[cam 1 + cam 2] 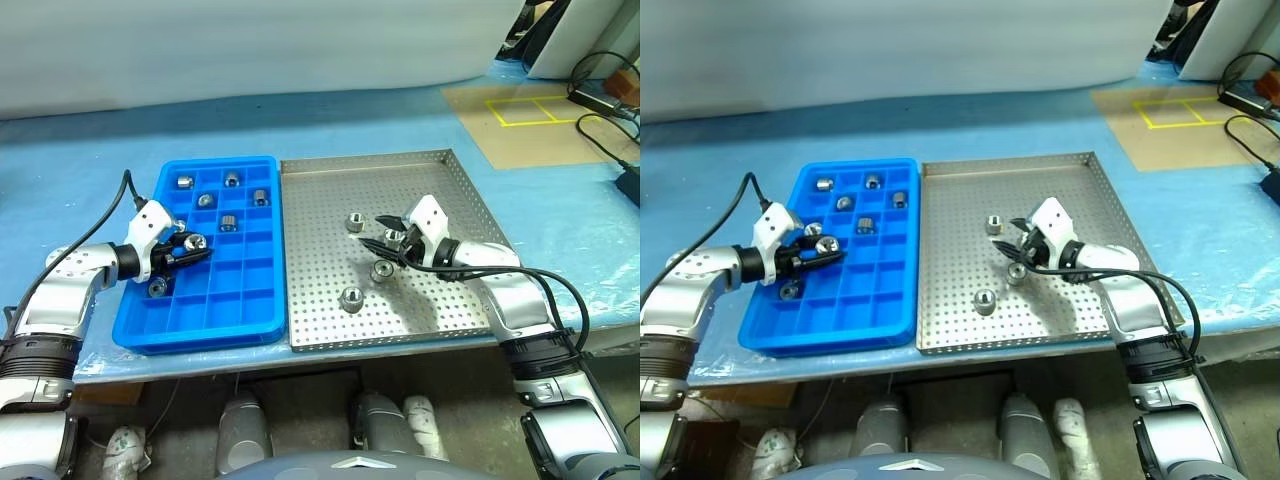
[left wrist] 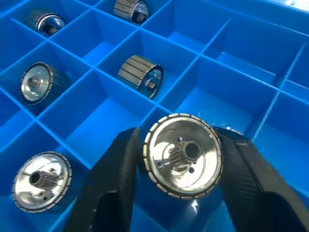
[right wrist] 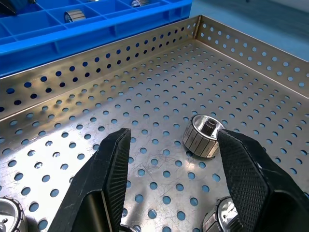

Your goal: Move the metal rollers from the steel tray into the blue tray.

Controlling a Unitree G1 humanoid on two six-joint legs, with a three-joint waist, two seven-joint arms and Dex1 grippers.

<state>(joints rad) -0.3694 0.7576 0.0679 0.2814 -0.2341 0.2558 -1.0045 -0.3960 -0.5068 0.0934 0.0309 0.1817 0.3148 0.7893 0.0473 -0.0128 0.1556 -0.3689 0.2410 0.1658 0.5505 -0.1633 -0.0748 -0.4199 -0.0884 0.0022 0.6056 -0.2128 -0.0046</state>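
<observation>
My left gripper (image 1: 203,246) hovers over the left part of the blue tray (image 1: 250,292). A metal roller (image 2: 182,154) sits between its fingers, and a thin gap shows beside one finger (image 2: 118,186). Several rollers lie in the tray's compartments, such as one at the back (image 1: 231,179) and one near the front left (image 1: 157,287). My right gripper (image 1: 381,232) is open, low over the steel tray (image 1: 440,180). One roller (image 3: 203,135) lies just ahead between its fingers, apart from both. Others lie close by (image 1: 381,270) and nearer the front (image 1: 352,297).
Both trays stand side by side on a blue-covered table. A black cable (image 1: 112,210) loops off my left wrist. Cables and a cardboard sheet with yellow tape (image 1: 530,108) lie at the far right. The steel tray's right half is bare.
</observation>
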